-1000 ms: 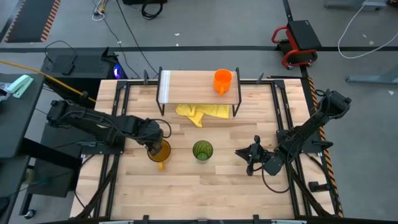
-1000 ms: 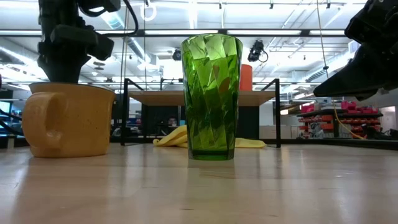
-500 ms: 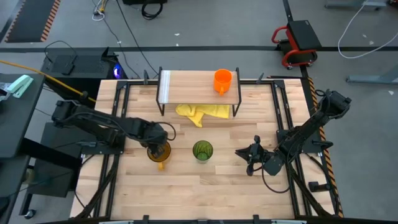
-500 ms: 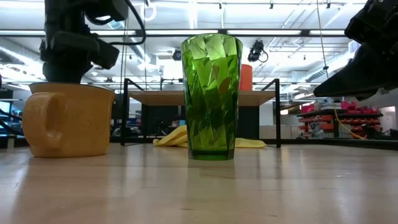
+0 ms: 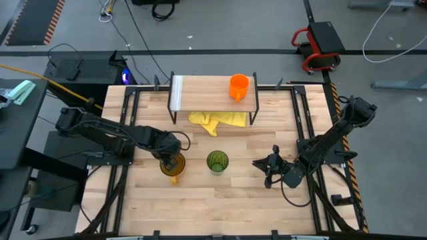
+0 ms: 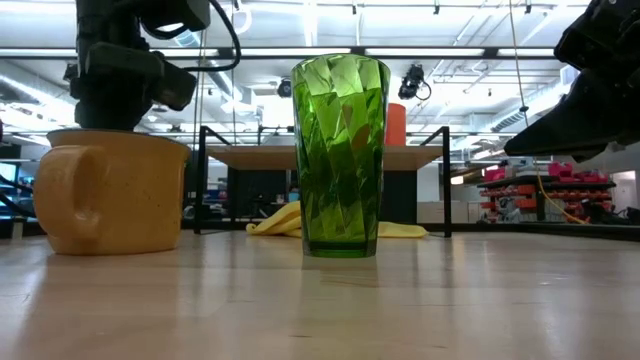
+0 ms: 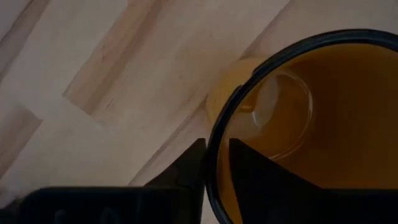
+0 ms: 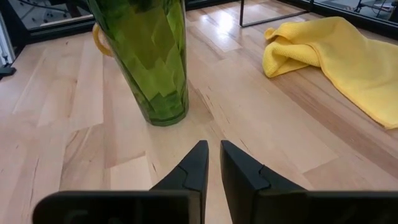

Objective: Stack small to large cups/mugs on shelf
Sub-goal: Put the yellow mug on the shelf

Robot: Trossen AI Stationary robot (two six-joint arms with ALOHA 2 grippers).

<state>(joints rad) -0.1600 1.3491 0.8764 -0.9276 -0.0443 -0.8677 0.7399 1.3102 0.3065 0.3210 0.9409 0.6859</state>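
Observation:
The amber-yellow mug [image 5: 173,165] stands upright on the table, its handle [image 6: 75,195] toward the near edge. My left gripper [image 5: 169,156] is above it, over its rim, also seen in the low view [image 6: 122,105]. The green tumbler [image 5: 217,161] stands upright just right of the mug. The small orange mug [image 5: 239,87] stands on the right part of the shelf [image 5: 207,92]. My right gripper [image 5: 269,168] waits low, right of the tumbler, shut and touching nothing. My left gripper [image 7: 214,171] comes from above, pointing down, onto the amber mug's rim [image 7: 213,134] on the side away from the handle. One finger [image 7: 186,165] is outside the wall and one [image 7: 252,168] inside the hollow, not yet pinching the rim. The mug's base is on the table.
A crumpled yellow cloth [image 5: 217,120] lies on the table under the shelf. Black metal frame rails [image 5: 303,133] run along the table's left and right sides. Bare wood lies open toward the near edge [image 5: 213,207].
My left gripper has moved a little toward the table's right and down over the amber mug's rim. The mug has shifted slightly on the table.

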